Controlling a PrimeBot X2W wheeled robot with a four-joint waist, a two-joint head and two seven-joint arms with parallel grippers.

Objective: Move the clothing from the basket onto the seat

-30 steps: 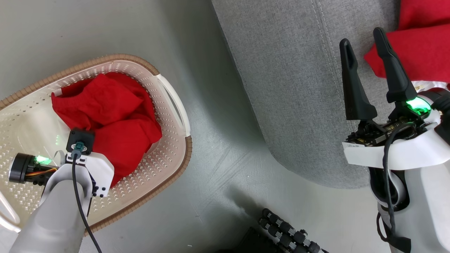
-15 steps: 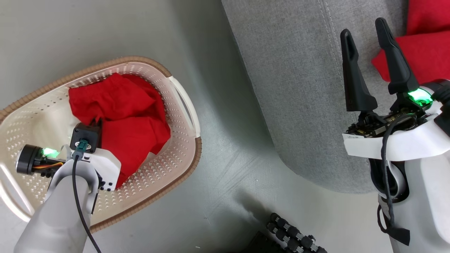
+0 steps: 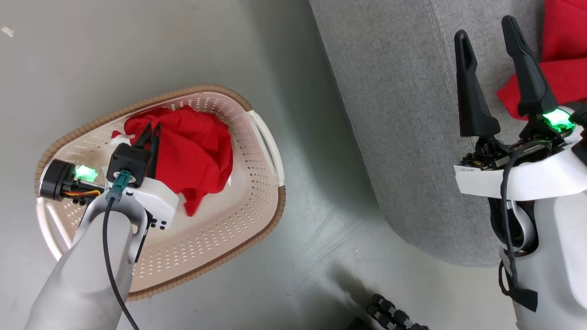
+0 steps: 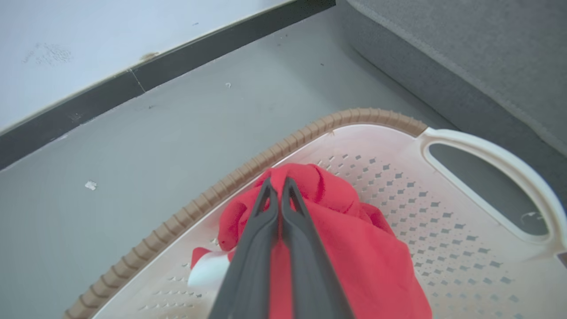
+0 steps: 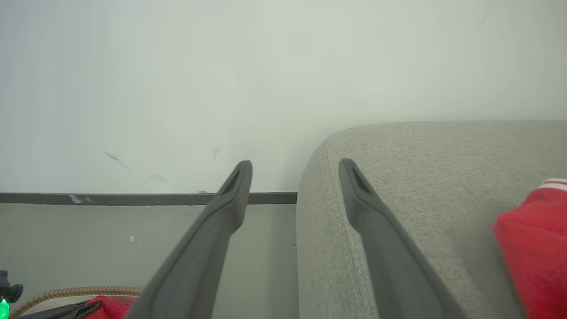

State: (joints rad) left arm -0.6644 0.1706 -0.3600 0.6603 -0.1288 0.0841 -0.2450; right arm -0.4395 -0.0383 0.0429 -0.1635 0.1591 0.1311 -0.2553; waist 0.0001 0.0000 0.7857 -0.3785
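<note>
Left tool [image 4: 278,186] is clamped on a fold of the red garment [image 3: 197,146], fingers nearly together. The garment is bunched up under the pinch at the 12 o'clock end of the basket [image 3: 202,88], white trim at its 9 o'clock edge. Can't tell if it's clear of the basket bottom.

Basket sits on the floor [image 3: 137,46], 9 o'clock in head view, one handle toward the seat [image 3: 394,114] but apart from it.

Floor: smooth grey-green with faint scuffs, and a small white scrap [image 4: 91,185] beyond the basket.

Seat: grey woven fabric, stitched seam, rounded corner, 2 o'clock in head view. A second red garment [image 3: 568,78] lies on it at 3 o'clock.

Right tool [image 3: 485,30] is wide open and empty, over the seat near that garment.

Wall [image 5: 266,66]: white and lightly marked, with a dark baseboard [image 5: 110,198] along the floor.
</note>
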